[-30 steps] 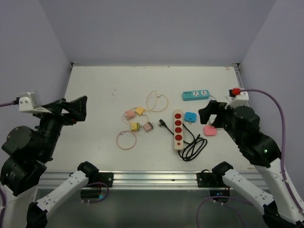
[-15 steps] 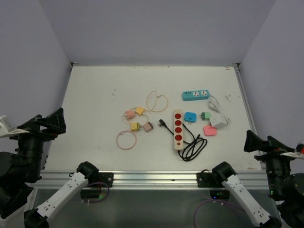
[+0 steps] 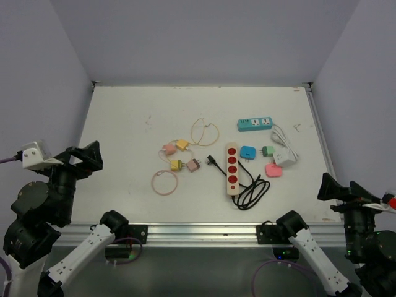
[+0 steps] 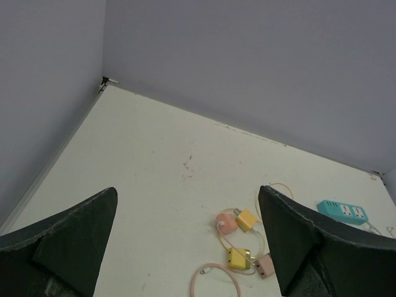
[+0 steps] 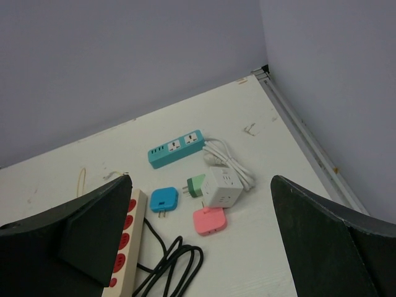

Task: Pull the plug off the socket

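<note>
Left end effector (image 4: 187, 201) and right end effector (image 5: 201, 185): both wide, empty. Green plug (image 5: 195, 185) sits against white cube socket (image 5: 221, 187) on tabletop (image 5: 266, 238).

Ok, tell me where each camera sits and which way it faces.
Top external: above, behind the robot, looking down on the table; left end effector, right end effector show.
Left wrist: faces the table's far left past its open end effector.
Right wrist: faces the far right past its open end effector.
Both wrist views share the teal power strip.
</note>
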Available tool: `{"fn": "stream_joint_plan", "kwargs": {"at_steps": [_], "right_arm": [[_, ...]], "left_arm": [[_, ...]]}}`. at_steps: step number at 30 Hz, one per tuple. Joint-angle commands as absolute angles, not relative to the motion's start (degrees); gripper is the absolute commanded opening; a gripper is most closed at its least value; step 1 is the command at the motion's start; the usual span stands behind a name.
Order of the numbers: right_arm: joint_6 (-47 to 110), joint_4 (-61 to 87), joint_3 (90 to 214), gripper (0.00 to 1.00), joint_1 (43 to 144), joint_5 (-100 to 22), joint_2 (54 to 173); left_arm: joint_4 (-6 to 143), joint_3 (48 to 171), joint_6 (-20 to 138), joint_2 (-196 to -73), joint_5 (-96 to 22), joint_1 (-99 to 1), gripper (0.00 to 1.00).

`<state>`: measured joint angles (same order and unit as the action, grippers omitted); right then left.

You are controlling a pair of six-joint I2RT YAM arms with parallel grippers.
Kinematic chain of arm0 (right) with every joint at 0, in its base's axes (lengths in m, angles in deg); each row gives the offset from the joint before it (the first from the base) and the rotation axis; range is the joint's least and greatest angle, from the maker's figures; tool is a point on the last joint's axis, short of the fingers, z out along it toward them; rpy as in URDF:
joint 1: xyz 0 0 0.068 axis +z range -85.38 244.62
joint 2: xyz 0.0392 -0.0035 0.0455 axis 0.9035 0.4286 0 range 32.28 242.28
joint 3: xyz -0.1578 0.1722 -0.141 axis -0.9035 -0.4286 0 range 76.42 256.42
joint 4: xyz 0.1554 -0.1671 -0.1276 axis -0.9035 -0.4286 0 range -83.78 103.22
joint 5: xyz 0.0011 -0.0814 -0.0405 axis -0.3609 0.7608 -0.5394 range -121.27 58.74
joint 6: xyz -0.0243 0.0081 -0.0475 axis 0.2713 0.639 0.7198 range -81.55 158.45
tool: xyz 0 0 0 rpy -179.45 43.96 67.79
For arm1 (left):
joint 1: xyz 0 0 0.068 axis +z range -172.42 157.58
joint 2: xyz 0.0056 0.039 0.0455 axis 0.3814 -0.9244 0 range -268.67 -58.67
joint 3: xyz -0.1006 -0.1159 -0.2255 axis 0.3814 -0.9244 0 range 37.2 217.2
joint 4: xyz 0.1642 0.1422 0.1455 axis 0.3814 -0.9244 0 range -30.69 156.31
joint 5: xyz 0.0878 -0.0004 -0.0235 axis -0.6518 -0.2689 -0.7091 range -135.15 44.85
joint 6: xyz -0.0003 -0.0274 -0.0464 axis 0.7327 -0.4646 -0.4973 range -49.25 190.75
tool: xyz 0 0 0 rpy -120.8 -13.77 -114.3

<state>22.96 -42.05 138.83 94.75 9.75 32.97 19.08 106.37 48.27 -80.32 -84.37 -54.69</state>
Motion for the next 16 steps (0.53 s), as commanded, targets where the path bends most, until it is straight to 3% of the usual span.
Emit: {"fn": "stream_joint_plan", "kwargs": {"at_steps": [1,16], "right_arm": [[24.47,-38.82,137.33,0.99,94.68,10.04,33.6],[25.0,-36.79,134.08,0.99,94.68,8.02,34.21]], "left_arm": [[21.83,104.53,46.84,-81.52,-84.0,-54.5,1.0],[27.28,99.52,47.63,-84.51,-82.24,-54.5,1.0]]}}
